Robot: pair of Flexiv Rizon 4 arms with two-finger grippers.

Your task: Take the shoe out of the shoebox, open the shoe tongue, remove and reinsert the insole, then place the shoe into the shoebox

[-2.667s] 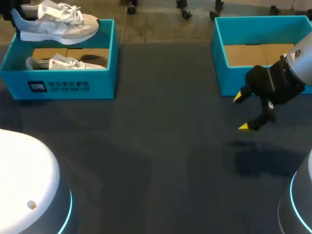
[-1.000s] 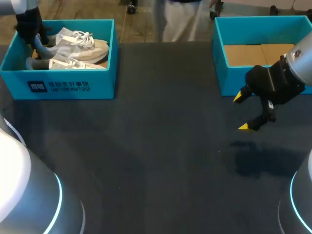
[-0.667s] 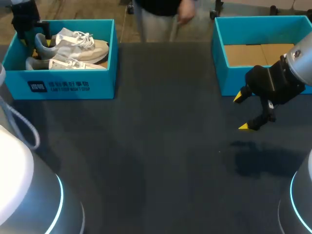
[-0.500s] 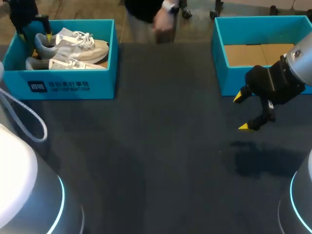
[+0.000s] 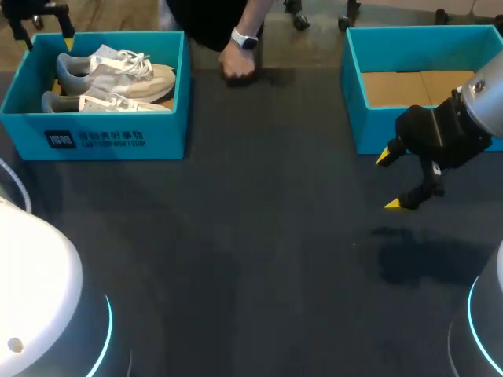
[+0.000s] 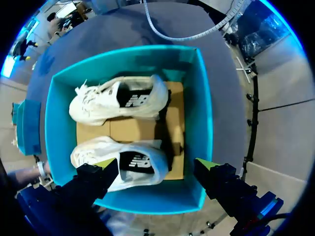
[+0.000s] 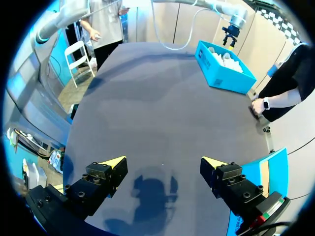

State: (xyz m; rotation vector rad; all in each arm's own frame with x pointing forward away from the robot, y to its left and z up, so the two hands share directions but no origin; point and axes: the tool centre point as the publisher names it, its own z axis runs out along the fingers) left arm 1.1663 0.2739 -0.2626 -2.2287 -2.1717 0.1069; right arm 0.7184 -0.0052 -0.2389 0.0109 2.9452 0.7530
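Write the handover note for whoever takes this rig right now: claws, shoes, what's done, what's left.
Left claw: open, empty, above the left shoebox.
Right claw: open, empty, over bare table before the right shoebox, which shows no shoe.
Shoes: far shoe and near shoe both lie in the left shoebox.
Done: seconds ago the left claw lowered the far shoe in and let go.
Left: probably nothing; the steps before that cannot be checked here. A person's hand rests on the table's far edge.
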